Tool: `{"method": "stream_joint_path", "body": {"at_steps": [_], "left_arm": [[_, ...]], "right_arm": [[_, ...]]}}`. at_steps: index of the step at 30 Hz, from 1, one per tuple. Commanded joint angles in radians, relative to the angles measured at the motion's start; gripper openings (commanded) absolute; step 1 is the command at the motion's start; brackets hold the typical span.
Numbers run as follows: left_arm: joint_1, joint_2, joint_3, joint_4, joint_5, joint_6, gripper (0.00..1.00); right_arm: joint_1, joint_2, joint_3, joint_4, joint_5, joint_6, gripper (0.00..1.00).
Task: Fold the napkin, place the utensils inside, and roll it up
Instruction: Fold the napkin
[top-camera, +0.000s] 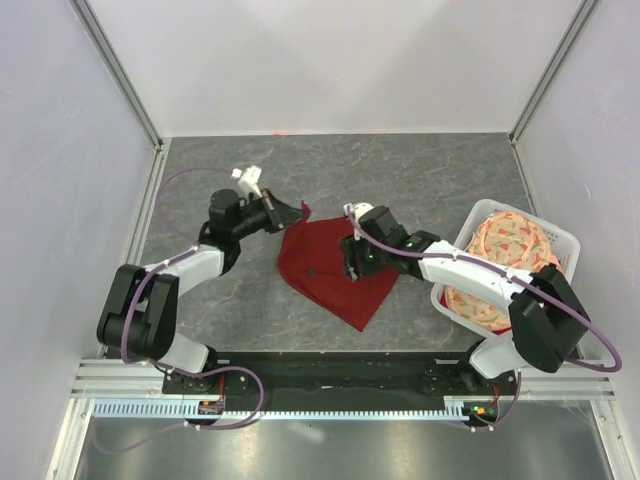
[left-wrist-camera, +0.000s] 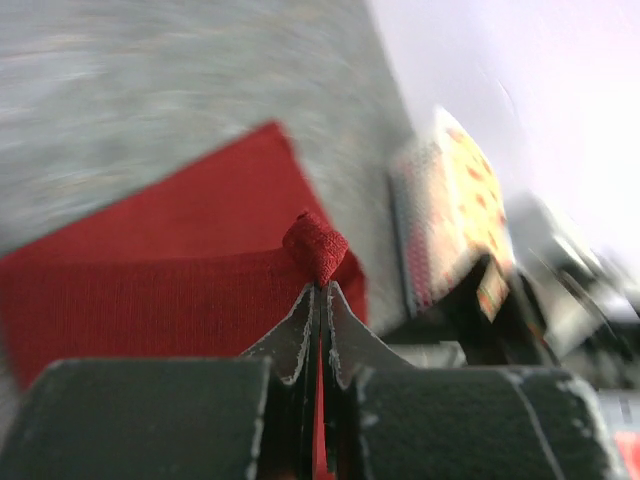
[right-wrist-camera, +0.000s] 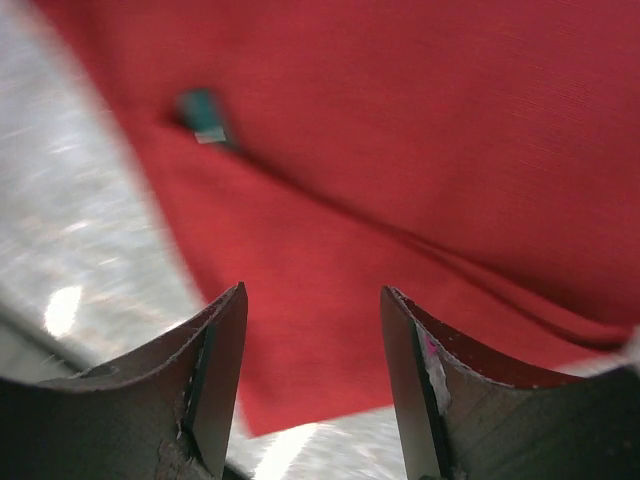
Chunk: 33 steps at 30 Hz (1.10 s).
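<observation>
In the middle of the top external view, a plain dark red cloth napkin (top-camera: 335, 275) lies folded on the grey mottled table (top-camera: 430, 180), its lowest point toward the bottom of the frame. The left gripper (top-camera: 298, 212) reaches in from the left and is clenched on the napkin's upper corner. The right gripper (top-camera: 352, 262) hangs over the right part of the napkin, pointing down at it. At the right of the frame stands a white slatted plastic basket (top-camera: 565, 240) holding a peach-and-cream patterned cloth (top-camera: 505, 250). The basket is near the napkin but apart from it.

In the left wrist view, the left gripper (left-wrist-camera: 322, 290) has its two fingers pressed together in the lower centre. A small bunched knob of red fabric pokes out above their tips. The rest of the napkin (left-wrist-camera: 170, 270) spreads flat to the left, on the table (left-wrist-camera: 150, 80). The basket (left-wrist-camera: 405, 220) and its patterned cloth (left-wrist-camera: 465, 190) are blurred at the right.

In the right wrist view, the right gripper (right-wrist-camera: 312, 292) is released, with its fingers well apart at the bottom of the frame and nothing between them. The napkin (right-wrist-camera: 420, 150) fills most of the view behind them. At the upper left a short dark green end of the slim spoon (right-wrist-camera: 203, 112) shows on the red cloth. It is blurred, and the rest of the spoon cannot be made out. Bare table (right-wrist-camera: 80, 220) shows at the left.
</observation>
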Motion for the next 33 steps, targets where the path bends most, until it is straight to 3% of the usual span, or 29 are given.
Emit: {"method": "stream_joint_path", "body": {"at_steps": [1,11,19,33], "left_arm": [[-0.098,0.080,0.083,0.109,0.131,0.085,0.02],[-0.306,0.198,0.118,0.111,0.227,0.144,0.02],[-0.391,0.232,0.081,0.083,0.315,0.211,0.02],[-0.532,0.223,0.046,-0.171,0.184,0.418,0.02]], "right_arm": [[-0.062,-0.075,-0.044,-0.005,0.096,0.026,0.63],[-0.141,-0.192,-0.116,-0.003,0.236,0.127,0.65],[-0.180,-0.260,-0.107,-0.005,0.328,0.137,0.69],[-0.186,-0.304,-0.135,0.007,0.291,0.141,0.70]]}}
